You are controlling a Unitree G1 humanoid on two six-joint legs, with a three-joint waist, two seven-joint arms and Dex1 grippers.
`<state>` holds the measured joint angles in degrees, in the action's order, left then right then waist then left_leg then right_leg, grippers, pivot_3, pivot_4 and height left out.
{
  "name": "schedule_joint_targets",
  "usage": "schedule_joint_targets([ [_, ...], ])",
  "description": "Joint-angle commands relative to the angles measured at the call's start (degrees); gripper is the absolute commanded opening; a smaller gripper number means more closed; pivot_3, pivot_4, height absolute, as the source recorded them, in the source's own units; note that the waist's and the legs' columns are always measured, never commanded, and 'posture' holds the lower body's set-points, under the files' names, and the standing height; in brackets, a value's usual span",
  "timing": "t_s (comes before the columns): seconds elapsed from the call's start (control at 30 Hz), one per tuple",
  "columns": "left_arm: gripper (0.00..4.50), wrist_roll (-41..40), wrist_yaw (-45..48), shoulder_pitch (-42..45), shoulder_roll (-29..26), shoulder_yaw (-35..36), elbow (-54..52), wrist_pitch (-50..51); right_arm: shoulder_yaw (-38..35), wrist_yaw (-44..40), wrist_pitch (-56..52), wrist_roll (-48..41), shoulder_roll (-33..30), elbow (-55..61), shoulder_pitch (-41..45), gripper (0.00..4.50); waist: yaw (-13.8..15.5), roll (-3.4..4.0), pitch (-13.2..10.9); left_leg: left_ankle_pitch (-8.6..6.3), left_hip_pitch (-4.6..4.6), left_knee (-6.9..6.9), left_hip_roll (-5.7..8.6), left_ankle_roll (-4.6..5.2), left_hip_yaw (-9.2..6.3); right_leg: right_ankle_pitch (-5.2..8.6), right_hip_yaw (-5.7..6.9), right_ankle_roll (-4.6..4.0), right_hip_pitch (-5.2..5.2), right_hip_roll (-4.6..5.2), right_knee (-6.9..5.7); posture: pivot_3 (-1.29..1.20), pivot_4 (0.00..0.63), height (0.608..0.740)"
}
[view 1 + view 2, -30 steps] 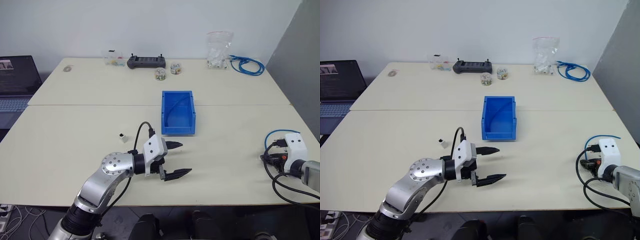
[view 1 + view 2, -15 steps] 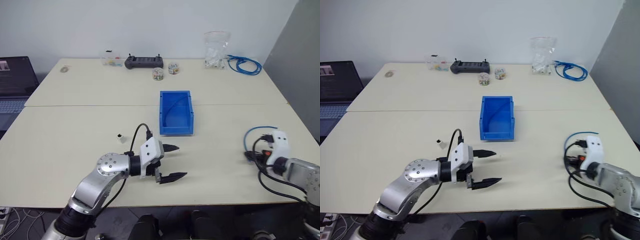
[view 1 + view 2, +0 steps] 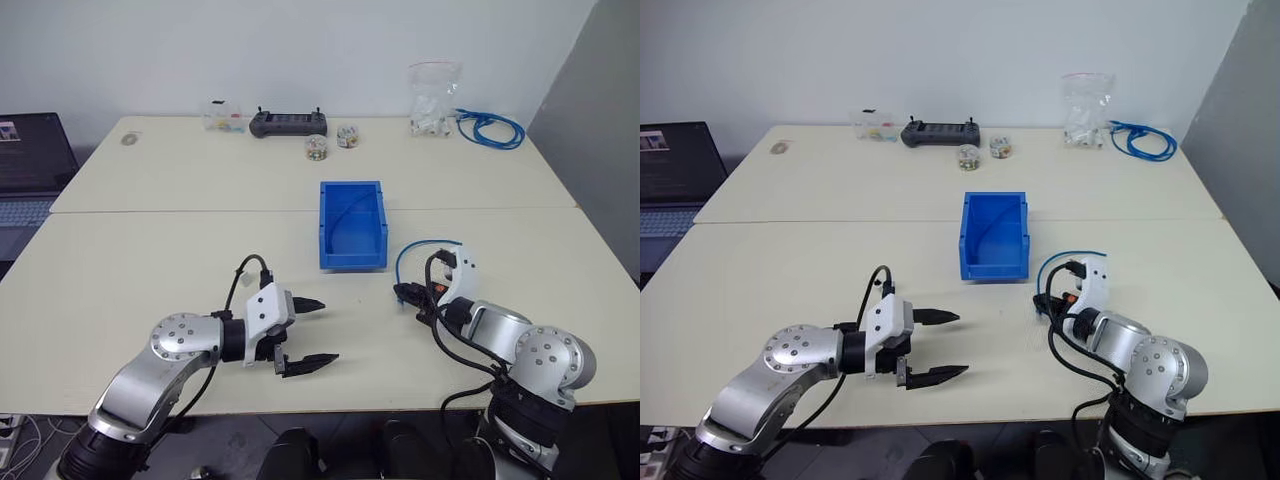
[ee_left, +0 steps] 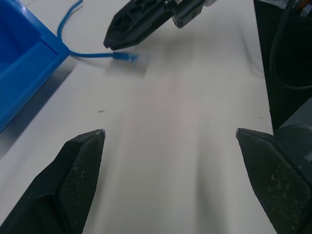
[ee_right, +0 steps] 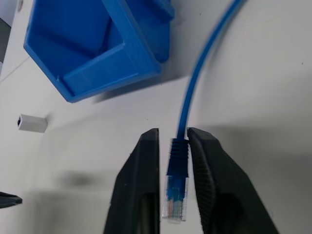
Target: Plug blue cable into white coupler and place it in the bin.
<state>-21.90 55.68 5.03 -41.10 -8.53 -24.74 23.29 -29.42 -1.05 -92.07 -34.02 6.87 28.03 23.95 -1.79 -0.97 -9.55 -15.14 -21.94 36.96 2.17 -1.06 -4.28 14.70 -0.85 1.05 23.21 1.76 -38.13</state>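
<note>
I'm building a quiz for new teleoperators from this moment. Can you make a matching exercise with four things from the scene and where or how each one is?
Things:
1. blue cable
2. white coupler
3. bin
4. left gripper

States:
A. jaws wide apart, nothing between them
B. lying alone on the table
C. plug end between the right gripper's fingers
D. standing near the table's middle seam

Pairs: 1-C, 2-B, 3-D, 4-A
</note>
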Motion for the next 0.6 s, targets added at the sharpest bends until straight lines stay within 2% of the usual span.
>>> schedule_joint_targets([
  [0.03, 4.50, 0.0, -0.2, -0.5, -0.4, 1.7, -1.4, -1.4, -0.5, -1.1, -0.4, -2.8, -0.7, 1.6, 1.2, 2.04, 0.0, 0.01, 0.0, 0.00, 0.00, -0.01, 0.00, 0.00, 0.00, 0.00, 0.00, 0.00, 0.00, -0.01, 0.00, 0.00, 0.150, 0.740],
  [0.1, 4.50, 0.1, -0.1, -0.5, -0.5, 1.9, -1.0, -1.6, -0.4, -2.0, -0.4, -4.1, -1.5, 2.3, 0.8, 2.43, 0.0, 0.03, 0.0, 0.00, 0.00, -0.01, -0.01, 0.00, 0.00, 0.00, 0.00, 0.00, 0.00, -0.01, 0.00, 0.00, 0.150, 0.740],
  [0.17, 4.50, 0.2, 0.0, -0.2, -0.5, 2.2, -0.4, -1.8, 2.8, -6.2, 0.9, -5.4, -7.1, 4.5, 0.2, 2.96, -0.1, 0.07, 0.0, 0.00, 0.00, 0.00, 0.00, 0.00, 0.01, 0.00, -0.01, 0.00, 0.00, -0.02, 0.00, 0.00, 0.150, 0.740],
  [0.27, 4.50, 0.4, 0.1, -0.1, -0.3, 2.4, 0.3, -2.2, 11.8, -14.7, 7.6, -5.3, -20.6, 6.9, -2.6, 3.65, 0.0, 0.13, -0.1, 0.00, -0.01, 0.01, 0.04, 0.01, 0.02, 0.05, -0.01, 0.08, -0.01, -0.01, 0.02, 0.00, 0.150, 0.740],
  [0.37, 4.50, 0.6, 0.3, -0.2, -0.2, 2.5, 0.9, -2.8, 18.6, -25.2, 16.6, -4.3, -33.8, 6.7, -4.5, 3.65, 0.0, 0.12, -0.1, 0.00, -0.03, 0.00, 0.03, 0.01, 0.02, 0.16, 0.01, 0.27, -0.04, -0.01, 0.10, 0.00, 0.150, 0.740],
  [0.47, 4.50, 0.7, 0.6, -0.2, -0.3, 2.6, 1.5, -3.3, 23.4, -35.5, 26.4, -2.5, -44.0, 5.6, -5.2, 3.65, -0.3, 0.12, -0.1, -0.01, -0.01, 0.00, -0.02, 0.01, 0.03, 0.17, 0.02, 0.29, -0.04, -0.02, 0.09, 0.00, 0.150, 0.740],
  [0.6, 4.50, 0.6, 0.7, -0.2, -0.4, 2.7, 2.2, -3.6, 31.9, -50.6, 46.8, 5.2, -54.1, 1.7, -3.9, 3.65, -0.2, 0.08, -0.1, -0.01, 0.01, 0.00, -0.07, 0.01, 0.03, 0.18, 0.06, 0.30, -0.06, -0.07, 0.11, 0.00, 0.150, 0.740],
])
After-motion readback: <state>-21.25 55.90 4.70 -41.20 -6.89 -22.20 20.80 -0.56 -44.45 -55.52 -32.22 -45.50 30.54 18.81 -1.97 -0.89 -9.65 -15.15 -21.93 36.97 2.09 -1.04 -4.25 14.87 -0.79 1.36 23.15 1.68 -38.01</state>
